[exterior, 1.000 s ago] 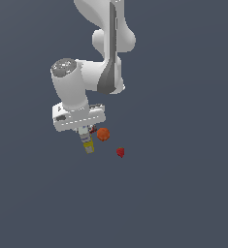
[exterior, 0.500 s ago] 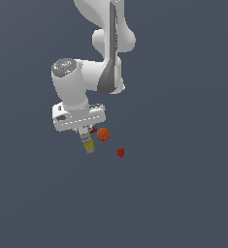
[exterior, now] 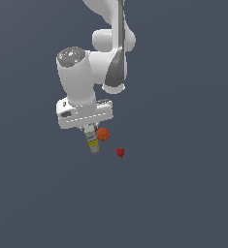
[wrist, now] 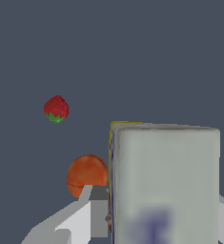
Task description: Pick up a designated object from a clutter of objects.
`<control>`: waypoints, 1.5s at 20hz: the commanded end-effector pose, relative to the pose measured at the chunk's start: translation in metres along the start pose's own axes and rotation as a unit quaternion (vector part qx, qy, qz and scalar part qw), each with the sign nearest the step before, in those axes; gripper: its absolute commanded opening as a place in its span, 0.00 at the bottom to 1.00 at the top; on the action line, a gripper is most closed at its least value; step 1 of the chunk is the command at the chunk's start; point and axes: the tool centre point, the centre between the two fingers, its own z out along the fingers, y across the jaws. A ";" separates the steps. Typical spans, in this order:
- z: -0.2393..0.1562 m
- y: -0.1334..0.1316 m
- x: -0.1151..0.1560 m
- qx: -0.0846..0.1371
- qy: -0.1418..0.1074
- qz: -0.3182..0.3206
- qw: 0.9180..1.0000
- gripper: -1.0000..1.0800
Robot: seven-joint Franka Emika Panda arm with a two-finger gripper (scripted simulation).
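The designated carton (exterior: pixel 92 144) is white-grey with a yellow band at its lower end and hangs out below the white hand in the exterior view. In the wrist view the carton (wrist: pixel 163 186) fills the space between the two grey fingers (wrist: pixel 96 212), with blurred blue marks at its near end. My gripper (exterior: pixel 90 131) is shut on it, one finger against each side. The orange ball (exterior: pixel 103 134) sits right beside the carton, and also shows in the wrist view (wrist: pixel 87 175). The dark red packet does not clearly show.
A red strawberry (exterior: pixel 120 152) lies apart from the carton, towards the exterior view's right; it also shows in the wrist view (wrist: pixel 56 109). The surface around is plain dark grey-blue. The white arm (exterior: pixel 110 63) rises above the hand.
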 end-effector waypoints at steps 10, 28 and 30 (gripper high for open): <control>-0.088 -0.067 0.058 -0.001 0.000 0.000 1.000 0.00; -0.209 -0.158 0.143 0.001 0.000 0.000 1.000 0.00; -0.218 -0.165 0.150 0.001 0.000 0.000 1.000 0.00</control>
